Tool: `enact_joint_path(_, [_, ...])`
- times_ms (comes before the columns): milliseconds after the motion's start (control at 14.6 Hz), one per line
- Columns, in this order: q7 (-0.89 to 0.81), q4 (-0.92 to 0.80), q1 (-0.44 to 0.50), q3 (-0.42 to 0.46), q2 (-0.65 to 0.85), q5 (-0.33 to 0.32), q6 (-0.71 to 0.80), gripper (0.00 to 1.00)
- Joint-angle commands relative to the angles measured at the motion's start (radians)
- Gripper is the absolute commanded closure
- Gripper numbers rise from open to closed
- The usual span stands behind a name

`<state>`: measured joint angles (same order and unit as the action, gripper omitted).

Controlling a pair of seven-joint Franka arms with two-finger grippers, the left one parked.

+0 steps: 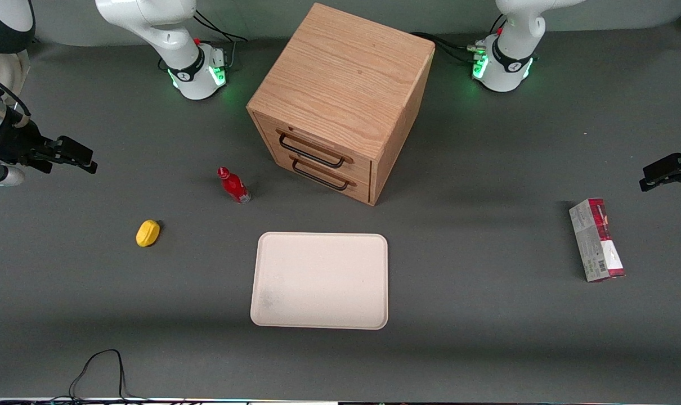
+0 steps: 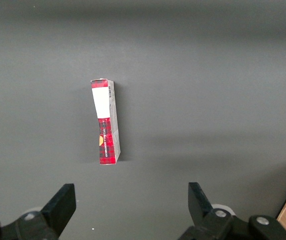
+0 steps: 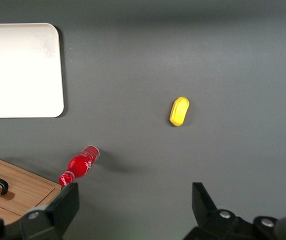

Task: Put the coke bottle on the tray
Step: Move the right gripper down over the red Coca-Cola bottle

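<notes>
The coke bottle [image 1: 234, 185], small and red with a red cap, stands on the grey table beside the wooden cabinet, farther from the front camera than the tray. It also shows in the right wrist view [image 3: 80, 164]. The cream tray [image 1: 319, 280] lies flat with nothing on it, and part of it shows in the right wrist view [image 3: 20, 70]. My right gripper [image 1: 84, 157] hangs above the table at the working arm's end, well apart from the bottle. In the right wrist view the gripper [image 3: 134, 195] is open and holds nothing.
A wooden two-drawer cabinet [image 1: 340, 84] stands mid-table, drawers shut. A yellow lemon-like object [image 1: 148, 233] lies between my gripper and the tray. A red-and-grey carton [image 1: 596, 240] lies toward the parked arm's end. A black cable [image 1: 98, 365] loops at the near edge.
</notes>
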<state>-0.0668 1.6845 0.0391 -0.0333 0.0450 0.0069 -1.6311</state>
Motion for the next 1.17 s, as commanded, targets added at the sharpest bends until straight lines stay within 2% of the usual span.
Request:
enact_joint_path(0, [0.009, -0.029, 0.013, -0.016, -0.008, 0.024, 0.020, 0.00])
enact_joint_path(275, [-0.002, 0.006, 0.021, -0.005, -0.008, 0.028, 0.068, 0.00])
enact_joint_path(412, [-0.021, 0.084, 0.045, 0.022, 0.002, 0.092, 0.051, 0.00])
enact_joint_path(549, [-0.068, 0.217, 0.067, 0.083, 0.044, 0.094, -0.048, 0.00])
enact_joint_path(686, [-0.203, 0.408, 0.070, 0.171, 0.114, 0.091, -0.235, 0.00])
enact_joint_path(755, [-0.215, 0.493, 0.073, 0.194, 0.140, 0.091, -0.318, 0.00])
enact_joint_path(1098, [-0.219, 0.702, 0.108, 0.207, 0.159, 0.093, -0.561, 0.00])
